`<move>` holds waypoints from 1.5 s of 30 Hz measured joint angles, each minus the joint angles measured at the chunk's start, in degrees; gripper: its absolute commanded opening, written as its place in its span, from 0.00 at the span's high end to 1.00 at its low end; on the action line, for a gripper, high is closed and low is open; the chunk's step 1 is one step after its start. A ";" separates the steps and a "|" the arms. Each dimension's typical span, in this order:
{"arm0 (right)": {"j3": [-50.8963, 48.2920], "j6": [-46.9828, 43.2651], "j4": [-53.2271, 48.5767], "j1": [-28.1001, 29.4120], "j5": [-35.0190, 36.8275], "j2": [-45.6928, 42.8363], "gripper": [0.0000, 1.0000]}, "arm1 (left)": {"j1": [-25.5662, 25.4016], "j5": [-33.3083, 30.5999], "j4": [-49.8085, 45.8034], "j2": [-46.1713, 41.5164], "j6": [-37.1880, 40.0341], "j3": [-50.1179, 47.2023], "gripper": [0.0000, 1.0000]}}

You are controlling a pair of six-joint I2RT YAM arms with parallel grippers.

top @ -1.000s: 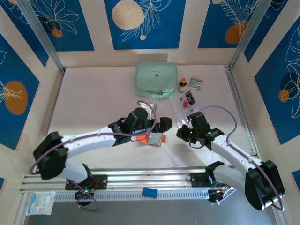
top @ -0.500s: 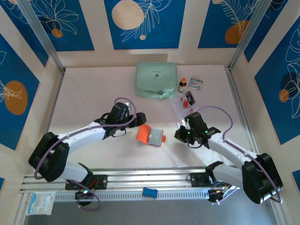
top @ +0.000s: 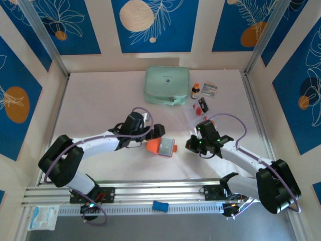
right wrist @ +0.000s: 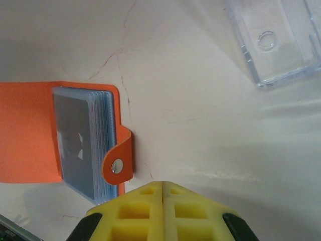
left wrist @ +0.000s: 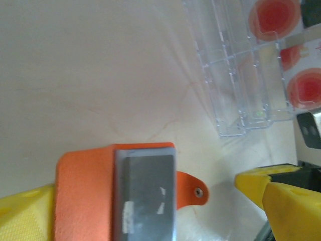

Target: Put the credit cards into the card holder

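Observation:
The orange card holder (top: pixel 161 147) lies open on the table, its grey sleeves (left wrist: pixel 145 193) facing up and its snap tab (left wrist: pixel 193 189) pointing right. The top sleeve shows a dark face with white marks. My left gripper (top: pixel 154 132) is open, and in the left wrist view the holder (left wrist: pixel 85 191) lies between its yellow fingers (left wrist: pixel 281 201). My right gripper (right wrist: pixel 163 201) is shut on nothing, just right of the holder (right wrist: pixel 30 133) and its tab (right wrist: pixel 119 163). Pale cards with a big red dot (left wrist: pixel 273 15) lie in the clear tray (left wrist: pixel 235 75).
A mint-green zip case (top: pixel 167 85) sits at the back, with a small bottle (top: pixel 195 91) and a printed packet (top: pixel 209 90) to its right. The clear compartment tray (top: pixel 196 116) lies behind my right gripper. Its corner (right wrist: pixel 276 40) shows in the right wrist view.
My left arm pulled back to the left off the holder, then swung right again so its open fingers are over it. The right gripper edged slightly left.

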 measured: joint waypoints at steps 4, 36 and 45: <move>0.02 0.00 0.02 0.00 0.00 0.02 1.00 | -1.57 1.38 1.95 0.00 -1.40 0.07 0.00; 1.07 0.13 0.92 0.39 -0.11 2.97 1.00 | -12.70 -4.33 17.40 6.38 -6.75 -5.53 0.00; 2.80 0.15 2.60 3.76 -1.01 5.99 1.00 | -12.81 -10.67 11.80 1.22 -9.68 -8.17 0.00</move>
